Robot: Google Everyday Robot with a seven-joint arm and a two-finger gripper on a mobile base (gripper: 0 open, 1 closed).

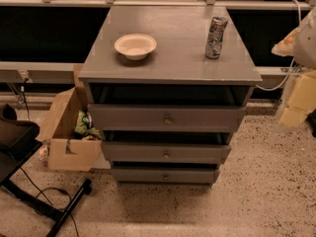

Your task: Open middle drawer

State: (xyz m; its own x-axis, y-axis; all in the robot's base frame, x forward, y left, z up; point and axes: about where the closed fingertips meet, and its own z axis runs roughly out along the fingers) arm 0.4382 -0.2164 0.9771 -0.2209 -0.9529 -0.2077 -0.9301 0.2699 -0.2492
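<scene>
The grey cabinet (170,58) stands in the middle of the camera view with three drawers stacked in its front. The middle drawer (197,152) is the second one, a wide flat grey front with a small round knob (166,155) at its centre. A dark gap shows above its front. The top drawer (207,117) sits above it and stands out a little from the cabinet. The lowest drawer (192,175) is below. My gripper (296,105) is a blurred pale yellow shape at the right edge, well right of the cabinet and apart from the knob.
A white bowl (135,45) and a drink can (216,37) stand on the cabinet top. An open cardboard box (66,149) with packets sits on the floor against the cabinet's left side. A black stand (29,196) and cables lie at lower left. Speckled floor lies in front.
</scene>
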